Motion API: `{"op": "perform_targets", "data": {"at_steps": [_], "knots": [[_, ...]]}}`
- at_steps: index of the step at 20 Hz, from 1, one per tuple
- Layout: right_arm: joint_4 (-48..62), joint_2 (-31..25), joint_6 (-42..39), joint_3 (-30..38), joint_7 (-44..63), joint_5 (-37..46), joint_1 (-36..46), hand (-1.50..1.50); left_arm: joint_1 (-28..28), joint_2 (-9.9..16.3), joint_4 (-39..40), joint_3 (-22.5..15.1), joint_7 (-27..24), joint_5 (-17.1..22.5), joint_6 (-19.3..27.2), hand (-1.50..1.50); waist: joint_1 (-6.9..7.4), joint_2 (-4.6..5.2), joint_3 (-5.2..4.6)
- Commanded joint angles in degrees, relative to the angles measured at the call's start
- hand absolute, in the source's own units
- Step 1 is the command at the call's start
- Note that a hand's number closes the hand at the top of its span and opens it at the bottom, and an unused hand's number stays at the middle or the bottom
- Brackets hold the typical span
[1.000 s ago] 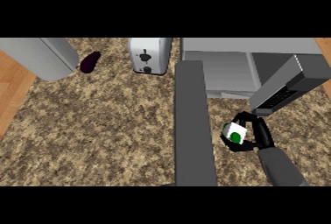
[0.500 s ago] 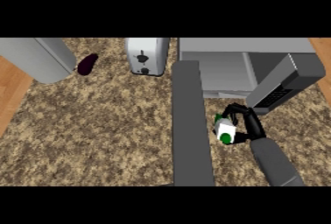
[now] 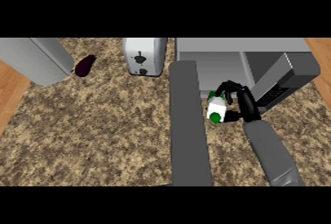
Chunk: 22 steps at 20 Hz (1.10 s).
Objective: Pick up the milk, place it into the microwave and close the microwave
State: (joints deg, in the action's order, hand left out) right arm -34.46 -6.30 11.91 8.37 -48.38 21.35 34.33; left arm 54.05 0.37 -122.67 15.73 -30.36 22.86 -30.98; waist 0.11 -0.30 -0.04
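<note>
Looking straight down, you see the speckled brown bench (image 3: 97,131) filling most of the view, with strips of wooden floor (image 3: 9,96) at the left and upper right edges.

Largest item on it: the grey microwave (image 3: 220,65) at upper right. Its door (image 3: 287,81) stands swung open at the left, seen edge-on, and the cavity opening faces toward you.

Next, the door's long grey edge (image 3: 188,127) runs up the centre of the view from the lower edge, ending at the microwave's left front corner. You cannot see the left hand, so its state cannot be told.

At upper left, a large grey rounded object (image 3: 35,59) lies at an angle, partly cut off by the edge. A dark purple eggplant (image 3: 84,65) lies just beside its right end.

A white toaster (image 3: 144,56) stands between the eggplant and the microwave, near the back of the bench.

Your right forearm comes in from the lower right. The right hand (image 3: 242,105) is black, fingers curled round the milk (image 3: 217,108), pinching it from the right side.

The milk is a small white carton with green markings. It sits in that hand directly in front of the open microwave cavity, between the open door and the keypad panel, not inside.
</note>
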Motion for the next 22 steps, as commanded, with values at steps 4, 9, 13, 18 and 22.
{"op": "perform_targets", "data": {"at_steps": [4, 9, 13, 18, 22], "knots": [[2.10, -1.68, -1.45, 0.16, 11.28, 0.54, 9.28, 1.50, -3.19, -0.13, 0.68, 1.77, 2.81, 1.22, -0.44, -1.50, 0.90, 0.41, 0.05], [11.80, -1.37, 6.12, 1.32, 12.39, 3.12, 17.07, 1.50, -7.17, 2.83, 1.69, 4.05, 6.05, 3.37, 0.12, -1.50, 1.99, 0.97, 0.09], [17.60, -4.03, 10.74, 3.88, 13.41, 3.17, 20.78, 1.50, -6.71, 2.10, 4.72, 3.55, 3.63, 1.70, -2.60, -1.50, 3.85, 1.56, 0.14], [21.23, -5.19, 17.99, 6.60, 14.78, 2.40, 21.52, 1.50, -11.19, 1.77, 6.77, 2.20, 4.57, -0.51, -0.74, -1.50, 4.76, 2.37, 0.19], [21.65, -7.11, 21.00, 9.61, 15.82, 0.27, 23.96, -1.50, -14.11, 3.64, 7.57, 2.56, 6.56, -0.28, -0.01, -1.50, 5.25, 3.12, 0.28]]}}
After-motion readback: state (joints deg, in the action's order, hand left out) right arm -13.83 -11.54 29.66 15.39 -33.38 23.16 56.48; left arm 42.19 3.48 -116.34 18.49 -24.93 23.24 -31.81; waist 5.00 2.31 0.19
